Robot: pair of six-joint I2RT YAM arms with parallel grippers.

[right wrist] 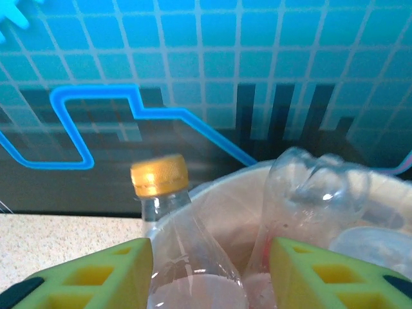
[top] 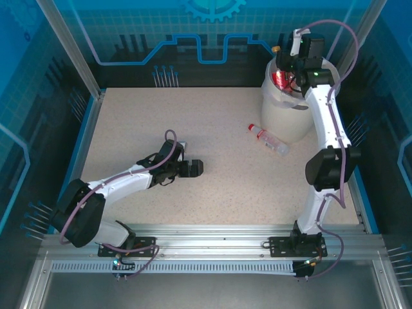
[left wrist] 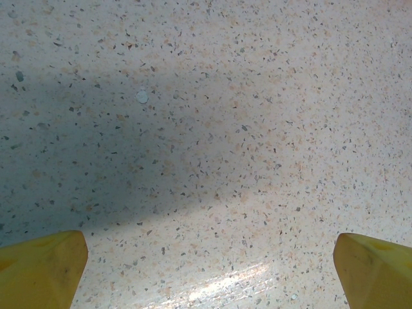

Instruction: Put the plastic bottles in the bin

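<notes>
The cream-white bin (top: pixel 283 116) stands at the far right with red-labelled plastic bottles (top: pixel 281 77) inside. My right gripper (top: pixel 291 67) hangs over its rim (right wrist: pixel 215 183). Its yellow fingers stand either side of a clear bottle with a gold cap (right wrist: pixel 174 219), which stands upright in the bin. Whether they press on it is unclear. A second clear bottle (right wrist: pixel 315 187) leans bottom-up beside it. One clear bottle with a red cap (top: pixel 268 140) lies on the table in front of the bin. My left gripper (top: pixel 193 168) rests low at mid-table, wide open over bare tabletop (left wrist: pixel 209 273).
The speckled table (top: pixel 219 193) is walled by blue panels at the back and sides, with a metal rail along the near edge. The right arm's elbow (top: pixel 328 168) hangs over the table's right side, near the lying bottle.
</notes>
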